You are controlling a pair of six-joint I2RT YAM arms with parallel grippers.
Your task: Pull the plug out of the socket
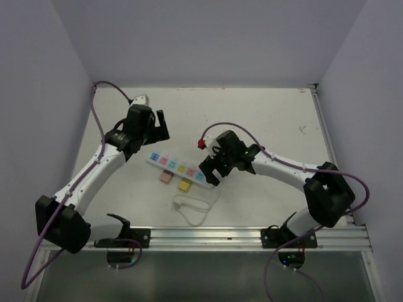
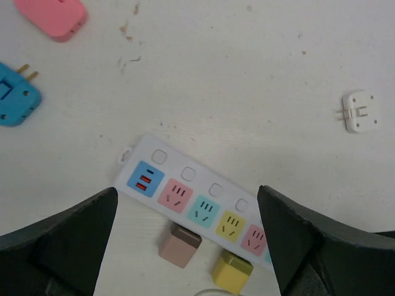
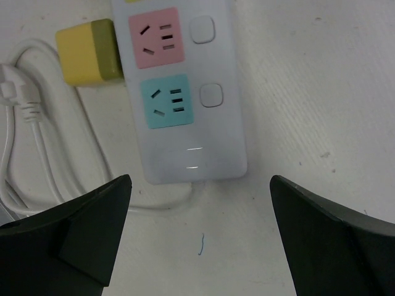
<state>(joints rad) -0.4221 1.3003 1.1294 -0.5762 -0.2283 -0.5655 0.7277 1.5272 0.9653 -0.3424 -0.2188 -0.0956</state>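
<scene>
Socket (image 1: 179,168) flat on the white counter (image 1: 264,119), between both arms.
Lying slantwise, pastel faces up, thin cord (image 1: 192,207) looped on the near side. Tan plug (image 2: 180,245) and yellow plug (image 2: 232,271) just beside the near long edge, yellow one touching it. Left pincer (image 2: 188,190) spread wide above the blue end; right pincer (image 3: 200,179) spread wide above the opposite end, pinching nothing.
</scene>
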